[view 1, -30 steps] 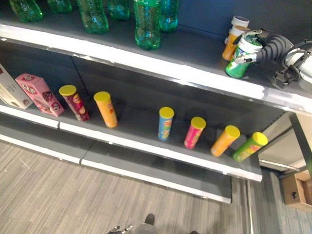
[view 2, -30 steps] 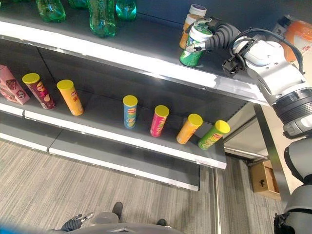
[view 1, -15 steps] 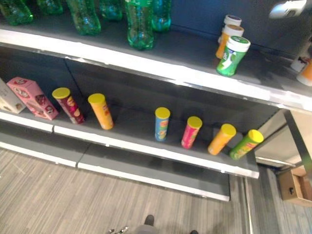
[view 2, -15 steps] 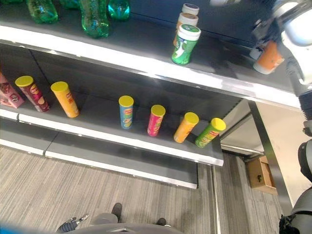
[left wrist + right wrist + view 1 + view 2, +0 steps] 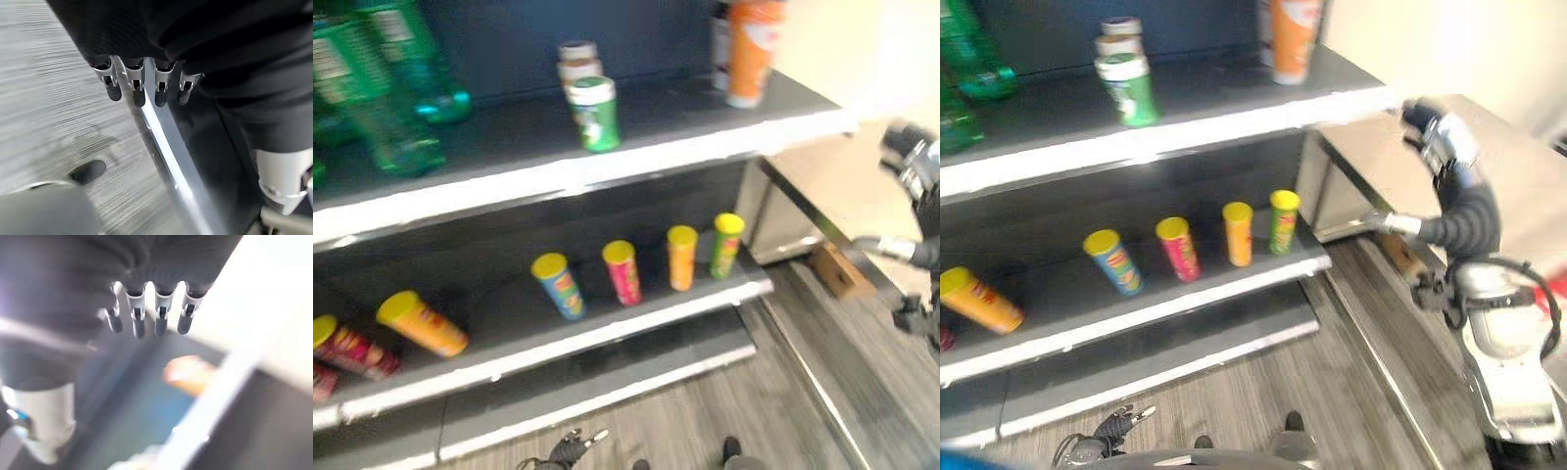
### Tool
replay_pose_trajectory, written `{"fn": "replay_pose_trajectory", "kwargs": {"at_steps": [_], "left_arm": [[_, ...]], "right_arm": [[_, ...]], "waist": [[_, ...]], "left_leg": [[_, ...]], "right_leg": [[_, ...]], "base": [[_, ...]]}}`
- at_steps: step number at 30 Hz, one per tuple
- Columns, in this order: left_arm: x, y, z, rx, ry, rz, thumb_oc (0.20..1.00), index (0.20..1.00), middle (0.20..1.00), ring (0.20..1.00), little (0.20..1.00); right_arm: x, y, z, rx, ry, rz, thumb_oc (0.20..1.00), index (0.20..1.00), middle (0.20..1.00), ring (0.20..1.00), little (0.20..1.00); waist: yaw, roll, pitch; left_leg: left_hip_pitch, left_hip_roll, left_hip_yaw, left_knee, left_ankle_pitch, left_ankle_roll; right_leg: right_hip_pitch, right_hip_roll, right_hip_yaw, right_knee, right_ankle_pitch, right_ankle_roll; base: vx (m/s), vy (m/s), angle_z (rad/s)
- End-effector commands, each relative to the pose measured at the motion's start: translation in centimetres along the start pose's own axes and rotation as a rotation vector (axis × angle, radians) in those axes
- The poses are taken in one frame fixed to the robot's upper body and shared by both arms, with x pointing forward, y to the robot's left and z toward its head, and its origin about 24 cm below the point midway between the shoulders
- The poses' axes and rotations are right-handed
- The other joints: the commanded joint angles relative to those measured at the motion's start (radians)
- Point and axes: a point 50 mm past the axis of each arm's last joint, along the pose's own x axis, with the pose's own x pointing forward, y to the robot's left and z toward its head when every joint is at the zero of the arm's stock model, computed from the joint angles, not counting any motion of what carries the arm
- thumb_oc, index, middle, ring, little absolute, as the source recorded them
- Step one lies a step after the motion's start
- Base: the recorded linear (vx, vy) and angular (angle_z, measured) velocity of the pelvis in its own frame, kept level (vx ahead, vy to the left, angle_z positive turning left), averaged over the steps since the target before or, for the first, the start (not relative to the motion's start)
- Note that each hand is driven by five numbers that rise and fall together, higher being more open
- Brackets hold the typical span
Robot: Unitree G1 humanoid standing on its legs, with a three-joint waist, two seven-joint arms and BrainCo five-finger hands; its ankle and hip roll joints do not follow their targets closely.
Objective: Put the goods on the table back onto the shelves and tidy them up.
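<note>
Where grey wood-grain floor (image 5: 724,411) meets dark shelves (image 5: 607,171), green plastic bottles (image 5: 382,88) stand upper left. Green canister (image 5: 594,114), white-lidded, stands upright on the upper shelf, long axis vertical; orange canister (image 5: 752,49) further right. Below, yellow-capped tubes (image 5: 622,272) stand, leftmost ones upright too. Left hand (image 5: 142,83) and right hand (image 5: 1435,147) empty, fingers straight, slightly apart.

Green can (image 5: 594,114), white lid: upright on upper shelf (image 5: 636,166), just before two stacked-looking cans (image 5: 578,61). Orange canister (image 5: 753,49): upright near shelf end.
</note>
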Motion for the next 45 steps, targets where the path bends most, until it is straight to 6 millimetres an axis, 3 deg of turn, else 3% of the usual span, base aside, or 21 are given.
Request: {"fn": "replay_pose_trajectory", "kwargs": {"at_steps": [1,8,12,15,20,23,24,25,26,27,28,29,32,33,37,40,45], "left_arm": [[0.0,3.2,0.4,0.08,-0.016,0.06,1.0,1.0,1.0,1.0,1.0],[-0.2,3.3,-0.1,0.094,-0.006,0.052,1.0,1.0,1.0,1.0,1.0],[-0.2,3.6,-0.1,0.082,-0.007,0.068,1.0,1.0,1.0,1.0,1.0],[-0.3,3.8,-0.5,0.06,0.005,0.08,1.0,1.0,1.0,1.0,1.0],[-0.4,2.9,-0.7,0.023,0.006,0.065,1.0,1.0,1.0,1.0,1.0],[-0.4,2.8,-0.8,-0.014,0.005,0.067,1.0,1.0,1.0,1.0,1.0],[-0.4,2.8,-0.7,-0.023,0.002,0.067,1.0,1.0,1.0,1.0,1.0],[-0.3,3.0,-0.3,-0.035,-0.013,0.079,1.0,1.0,1.0,1.0,1.0],[-0.3,3.0,-0.2,-0.036,-0.014,0.08,1.0,1.0,1.0,1.0,1.0],[-0.3,2.9,-0.1,-0.048,-0.018,0.082,1.0,1.0,1.0,1.0,1.0],[-0.3,2.9,-0.1,-0.049,-0.019,0.082,1.0,1.0,1.0,1.0,1.0],[-0.1,2.4,0.5,-0.052,-0.037,0.081,1.0,1.0,1.0,1.0,1.0],[-0.1,2.2,0.2,-0.047,-0.021,0.07,1.0,1.0,1.0,1.0,1.0],[-0.2,2.2,-0.4,-0.025,0.0,0.063,1.0,1.0,1.0,1.0,1.0],[-0.3,2.3,-1.0,-0.015,0.021,0.069,1.0,1.0,1.0,1.0,1.0],[-0.6,3.0,-2.1,-0.036,0.065,0.107,1.0,1.0,1.0,1.0,1.0],[-0.8,3.3,-2.8,-0.04,0.092,0.133,1.0,1.0,1.0,1.0,1.0]], "right_arm": [[5.5,-4.1,4.5,-0.152,-0.282,-0.143,1.0,1.0,1.0,1.0,1.0],[4.4,-5.7,4.4,-0.227,-0.26,-0.216,1.0,1.0,1.0,1.0,1.0],[4.4,-6.3,4.8,-0.263,-0.273,-0.252,1.0,1.0,1.0,1.0,1.0],[3.9,-6.9,4.7,-0.277,-0.26,-0.287,1.0,1.0,1.0,1.0,1.0],[3.1,-7.8,4.1,-0.35,-0.211,-0.326,1.0,1.0,1.0,1.0,1.0],[2.9,-8.3,3.5,-0.36,-0.173,-0.353,1.0,1.0,1.0,1.0,1.0],[2.9,-8.5,3.3,-0.353,-0.169,-0.365,1.0,1.0,1.0,1.0,1.0],[3.2,-8.7,2.6,-0.354,-0.134,-0.373,1.0,1.0,1.0,1.0,1.0],[3.3,-8.7,2.6,-0.353,-0.136,-0.373,1.0,1.0,1.0,1.0,1.0],[3.5,-9.0,1.4,-0.392,-0.067,-0.37,1.0,1.0,1.0,1.0,1.0],[3.5,-9.0,1.4,-0.392,-0.068,-0.371,1.0,1.0,1.0,1.0,1.0],[3.4,-9.8,-0.1,-0.477,0.023,-0.382,1.0,1.0,1.0,1.0,1.0],[3.6,-9.9,-1.0,-0.483,0.069,-0.382,1.0,1.0,1.0,1.0,1.0],[3.3,-10.5,-2.5,-0.507,0.145,-0.403,1.0,1.0,1.0,1.0,1.0],[3.9,-10.3,-3.0,-0.485,0.157,-0.394,1.0,1.0,1.0,1.0,1.0],[4.2,-9.8,-5.1,-0.498,0.255,-0.352,1.0,1.0,1.0,1.0,1.0],[4.3,-10.3,-5.6,-0.552,0.287,-0.38,1.0,1.0,1.0,1.0,1.0]], "waist": [[0.109,-0.006,0.028],[0.111,-0.016,-0.011],[0.113,-0.024,-0.024],[0.119,-0.029,-0.042],[0.103,0.0,-0.041],[0.102,0.012,-0.021],[0.108,0.014,-0.009],[0.134,0.007,0.024],[0.129,0.009,0.025],[0.153,-0.004,0.037],[0.148,-0.007,0.035],[0.183,-0.008,0.039],[0.185,0.005,0.026],[0.186,0.013,0.006],[0.191,0.015,-0.001],[0.209,0.012,-0.012],[0.219,0.007,-0.021]], "left_leg": [[0.056,0.1,-0.027,0.012,-0.126,-0.049],[0.053,0.109,0.051,0.029,-0.134,-0.066],[0.056,0.131,0.083,0.045,-0.135,-0.081],[0.07,0.169,0.096,0.05,-0.122,-0.115],[0.076,0.264,0.078,0.077,-0.098,-0.162],[0.033,0.331,0.049,0.208,-0.088,-0.179],[0.0,0.354,0.019,0.279,-0.053,-0.186],[-0.053,0.354,-0.055,0.379,-0.005,-0.184],[-0.059,0.355,-0.061,0.386,-0.007,-0.185],[-0.103,0.297,-0.143,0.37,-0.048,-0.175],[-0.108,0.291,-0.146,0.367,-0.042,-0.172],[-0.147,0.198,-0.253,0.228,-0.077,-0.171],[-0.131,0.18,-0.292,0.137,-0.068,-0.164],[-0.106,0.148,-0.292,0.101,-0.063,-0.152],[-0.081,0.135,-0.272,0.072,-0.058,-0.141],[-0.042,0.118,-0.243,0.036,-0.056,-0.124],[-0.022,0.111,-0.238,0.018,-0.06,-0.118]], "right_leg": [[0.004,-0.092,-0.16,0.117,-0.056,0.039],[0.052,-0.174,-0.228,0.075,0.028,0.067],[0.058,-0.167,-0.233,0.027,0.039,0.07],[0.095,-0.125,-0.255,-0.026,-0.018,0.066],[0.112,-0.029,-0.251,-0.021,-0.112,0.014],[0.136,0.031,-0.249,-0.025,-0.165,-0.032],[0.15,0.052,-0.25,-0.034,-0.171,-0.05],[0.167,0.07,-0.243,-0.042,-0.181,-0.071],[0.167,0.071,-0.247,-0.042,-0.181,-0.071],[0.173,0.066,-0.249,-0.051,-0.187,-0.07],[0.169,0.06,-0.252,-0.052,-0.183,-0.069],[0.171,0.054,-0.24,-0.054,-0.184,-0.054],[0.164,0.055,-0.226,-0.046,-0.187,-0.044],[0.168,0.043,-0.223,-0.037,-0.182,-0.037],[0.167,0.027,-0.216,-0.03,-0.181,-0.029],[0.171,-0.006,-0.215,-0.013,-0.173,-0.012],[0.178,-0.022,-0.227,-0.009,-0.17,-0.003]], "base": [[-0.06,-0.031,-1.57],[0.01,-0.088,-0.64],[0.04,-0.193,-0.29],[0.09,-0.258,-0.3],[0.05,-0.275,-0.05],[0.02,-0.293,0.0],[-0.04,-0.296,0.06],[-0.04,-0.222,0.03],[-0.02,-0.185,-0.04],[0.01,-0.061,-0.1],[0.09,0.004,-0.02],[0.07,0.069,0.21],[0.12,0.138,0.05],[0.18,0.175,-0.26],[0.09,0.153,-0.09],[0.07,0.128,-0.06],[0.05,0.053,-0.07]]}}
